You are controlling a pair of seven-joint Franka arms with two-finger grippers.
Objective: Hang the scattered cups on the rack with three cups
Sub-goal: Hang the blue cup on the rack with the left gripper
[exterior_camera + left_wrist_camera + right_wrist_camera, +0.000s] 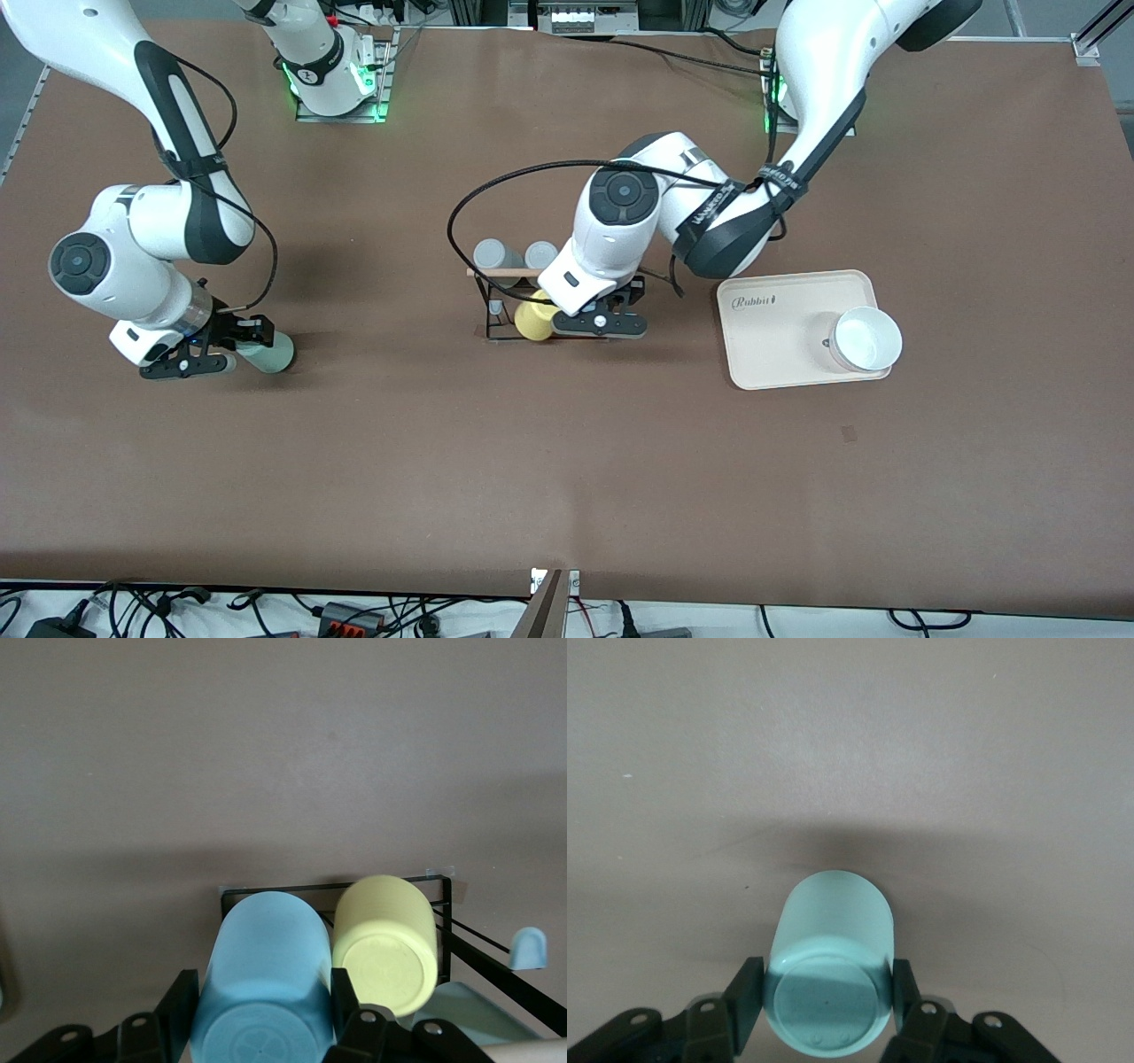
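Observation:
My left gripper point(586, 317) is at the black wire rack point(490, 306), under its wooden rod point(505, 272). In the left wrist view the left gripper point(261, 990) is shut on the light blue cup point(266, 935), which points down at the rack's base frame point(292, 891) beside the yellow tumbler point(385, 943). In the front view the wrist hides the blue cup and the yellow tumbler point(534, 321) shows on the rack. My right gripper point(237, 347) is shut on the sage-green cup point(271, 353), held upside down low over the table toward the right arm's end. The right wrist view shows this cup point(833, 912) between the fingers point(749, 981).
Two grey tumblers point(492, 254) point(540, 254) show at the rack, farther from the front camera than the rod. A cream tray point(771, 354) toward the left arm's end holds a white cup point(866, 338). Cables loop from the left arm over the rack.

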